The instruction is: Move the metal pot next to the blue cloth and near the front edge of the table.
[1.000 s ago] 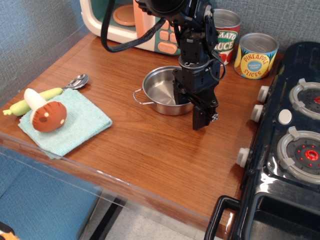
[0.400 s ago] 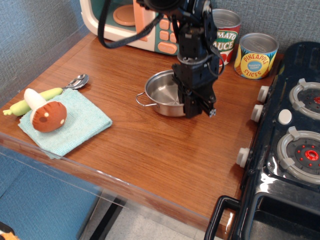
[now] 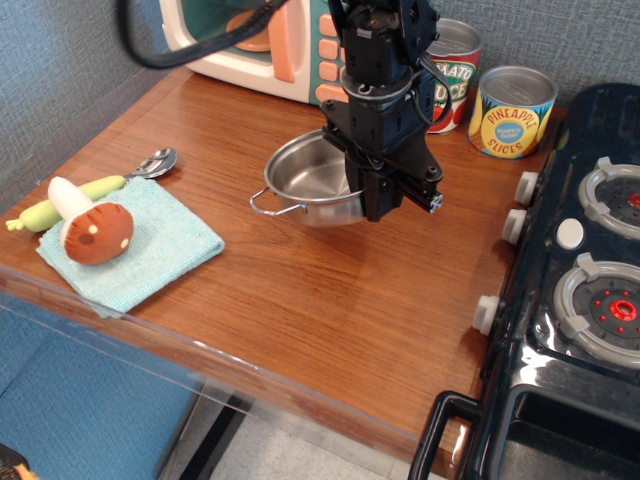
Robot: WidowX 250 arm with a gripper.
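The pot (image 3: 312, 185) is now seen tilted, with its right side raised off the table (image 3: 330, 300); a second ago it sat flat a little farther right, with the gripper (image 3: 385, 200) beside its right rim. Since then the gripper has been closed down over the pot's right rim, and the pot has been lifted and shifted a little to the left. The jaws are judged to be clamped on that rim, narrow, with the thin metal wall between them; the contact itself is hidden by the gripper body.

This is read as the grasp being made and the carry just begun. The pot is still mid-table, well apart from the blue cloth (image 3: 160, 255), which lies at the front left near the clear edge. A mushroom toy (image 3: 96, 232) rests on the cloth, and a pale green vegetable toy (image 3: 60, 200) lies beside it; a spoon (image 3: 152, 162) lies just behind it.

Writing: the yellow can (image 3: 512, 110) is labelled "PINEAPPLE SLICES". On the red can (image 3: 450, 70) "ATO" and "UCE" are legible, the rest being hidden by the arm. A toy microwave (image 3: 255, 45) and a black stove (image 3: 590, 270) carry no readable text.
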